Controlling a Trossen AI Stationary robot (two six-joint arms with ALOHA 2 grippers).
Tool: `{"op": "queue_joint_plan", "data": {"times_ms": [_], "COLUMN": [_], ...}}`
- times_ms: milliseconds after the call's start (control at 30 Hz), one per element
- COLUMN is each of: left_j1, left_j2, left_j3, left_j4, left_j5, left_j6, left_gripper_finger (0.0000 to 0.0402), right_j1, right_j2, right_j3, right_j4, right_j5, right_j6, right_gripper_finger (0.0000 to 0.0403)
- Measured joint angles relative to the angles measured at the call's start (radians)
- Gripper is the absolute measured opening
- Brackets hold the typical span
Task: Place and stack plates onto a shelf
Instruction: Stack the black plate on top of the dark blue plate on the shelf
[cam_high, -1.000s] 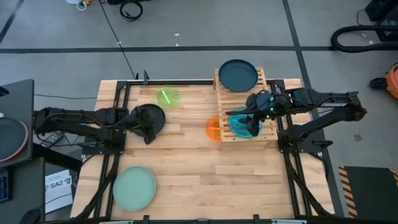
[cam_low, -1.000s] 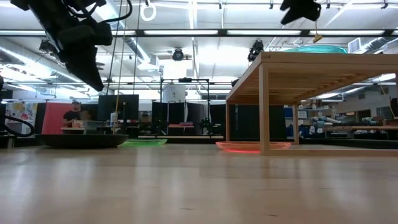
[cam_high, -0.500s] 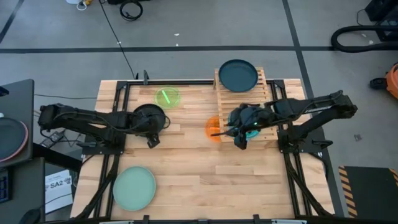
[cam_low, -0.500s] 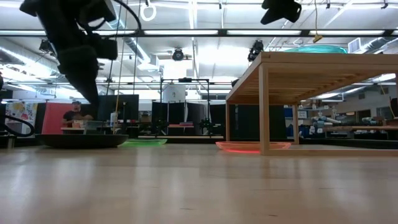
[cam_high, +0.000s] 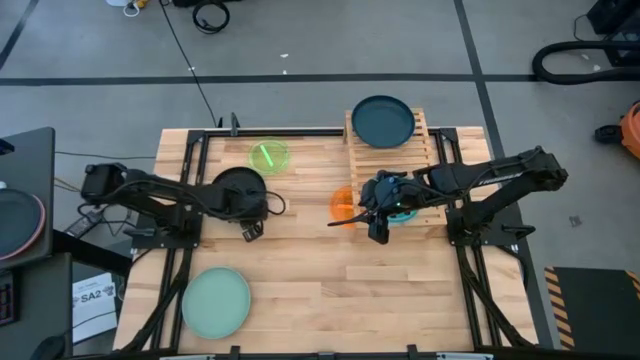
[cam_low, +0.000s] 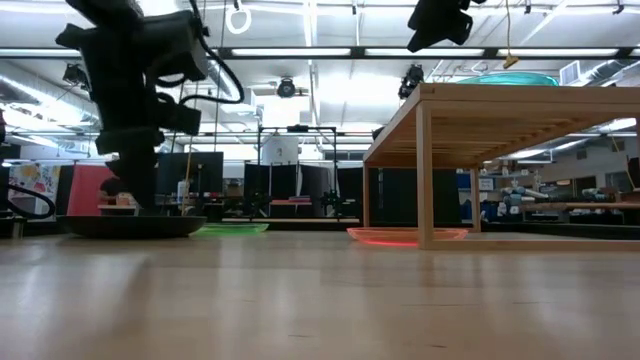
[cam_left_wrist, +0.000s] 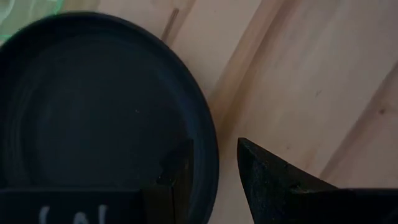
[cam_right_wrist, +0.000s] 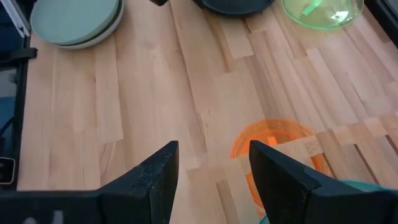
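Note:
A black plate (cam_high: 238, 188) lies flat on the tabletop at the left. My left gripper (cam_high: 250, 228) is open, pointing down over the plate's near right rim (cam_left_wrist: 208, 143). One finger (cam_left_wrist: 177, 177) stands inside the rim and the other (cam_left_wrist: 267, 174) outside it. My right gripper (cam_high: 378, 222) is open and empty, above the tabletop beside the near end of the slatted shelf (cam_high: 432, 150). A cyan plate (cam_high: 403, 212) lies on the shelf's near end and a dark teal plate (cam_high: 382, 120) on its far end. An orange plate (cam_high: 342, 206) lies partly under the shelf. My left gripper's open fingers straddle the black plate's near right rim (cam_left_wrist: 211, 155) from above, one finger inside the plate and one outside. I cannot tell whether either finger touches the rim. The plate lies flat on the table.
A translucent green plate (cam_high: 268, 157) lies on the table behind the black plate. A mint green plate (cam_high: 215, 303) lies at the near left. In the low view the shelf (cam_low: 500, 100) stands on legs, with the orange plate (cam_low: 405, 236) under its edge.
My left gripper has gone down and toward the table's near edge, to the black plate's near right rim. My right gripper has drawn away from the cyan plate, toward the table's left and off the shelf. The cyan plate stays on the shelf.

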Motion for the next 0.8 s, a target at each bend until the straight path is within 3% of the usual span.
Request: {"op": "queue_joint_plan", "data": {"times_ms": [567,800], "left_j1": [0.000,0.000], "left_j2": [0.182,0.195], "left_j3": [0.001,0.002], "left_j4": [0.049,0.055], "left_j5": [-0.056,-0.058], "left_j6": [-0.002,-0.001], "left_gripper_finger": [0.0130,0.0122], "right_j1": [0.000,0.000], "right_j2": [0.001,0.001], "right_j3": [0.000,0.000], "right_j4": [0.015,0.020], "right_j5": [-0.003,-0.003], "right_j6": [0.000,0.000], "right_gripper_finger": [0.0203,0.0201]}}
